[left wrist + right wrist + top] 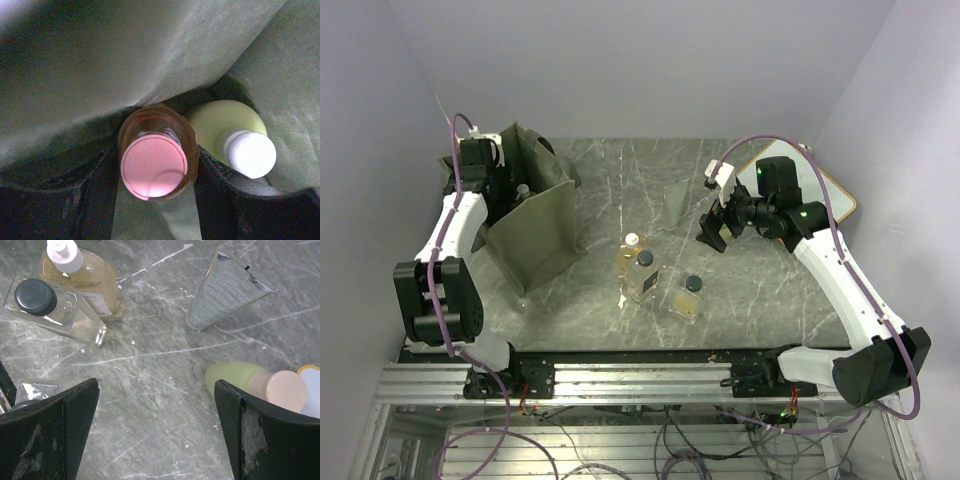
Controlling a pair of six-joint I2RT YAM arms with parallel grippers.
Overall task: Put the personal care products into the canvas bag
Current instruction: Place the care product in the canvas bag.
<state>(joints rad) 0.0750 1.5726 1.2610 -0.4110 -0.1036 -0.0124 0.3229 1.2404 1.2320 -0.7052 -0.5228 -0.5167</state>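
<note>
The olive canvas bag (535, 228) stands upright at the left, and my left arm reaches down into it. Inside, my left gripper (157, 167) is shut on an orange bottle (155, 165) with a pink cap. A yellow-green bottle (225, 125) with a white cap stands beside it against the bag wall (125, 60). My right gripper (156, 390) hangs open over bare table. By its right finger lies another yellow-green bottle (235, 376) with a peach cap. A cream bottle (632, 256), two clear square bottles (645, 278) (690, 296) and a grey tube (225, 290) lie on the table.
The wood-framed whiteboard (828, 190) lies at the back right, its corner (311, 390) just right of the peach cap. The marble table (620, 180) is ringed by pale walls. A rail (620, 375) carrying both arm bases runs along the near edge.
</note>
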